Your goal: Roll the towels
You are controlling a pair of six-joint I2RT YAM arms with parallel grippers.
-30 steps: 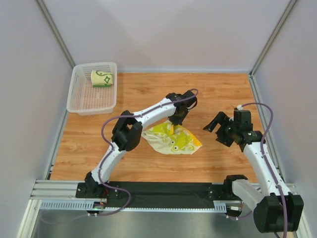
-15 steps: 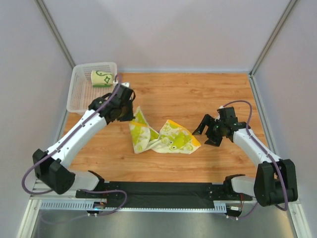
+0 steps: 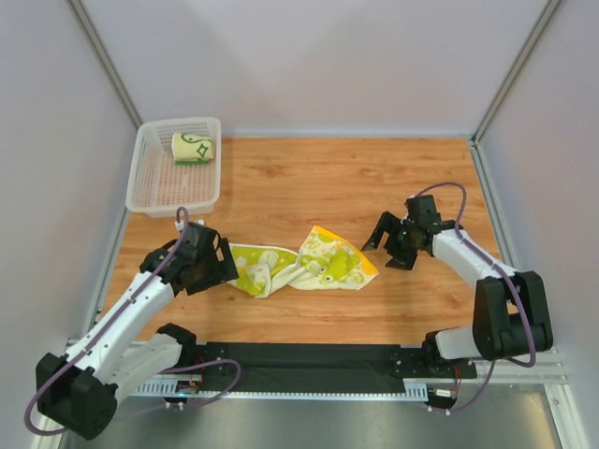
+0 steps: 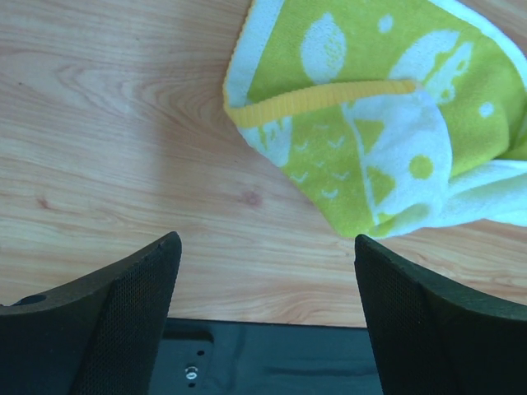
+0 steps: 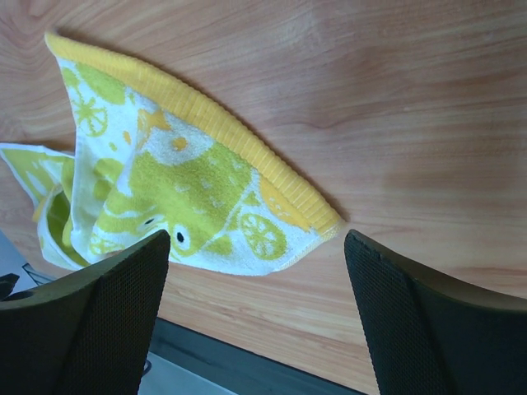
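A crumpled towel [image 3: 301, 267], cream with yellow-green blotches and an orange edge, lies stretched left to right on the wooden table. My left gripper [image 3: 223, 264] is open just off its left end. In the left wrist view the towel [image 4: 387, 123] lies ahead of the open left gripper [image 4: 265, 240], with nothing between the fingers. My right gripper [image 3: 385, 245] is open just right of the towel's orange corner. That corner of the towel [image 5: 181, 181] shows ahead of the right gripper [image 5: 257, 239]. A second towel [image 3: 194, 148], cream with green lines, sits rolled in the basket.
A white mesh basket [image 3: 159, 192] stands at the back left corner of the table. Pale walls and metal posts close in the table on three sides. A black rail [image 3: 309, 360] with the arm bases runs along the near edge.
My left gripper carried the towel's left part leftward and toward the near edge, then opened and let it go. My right gripper moved in toward the towel's orange corner.
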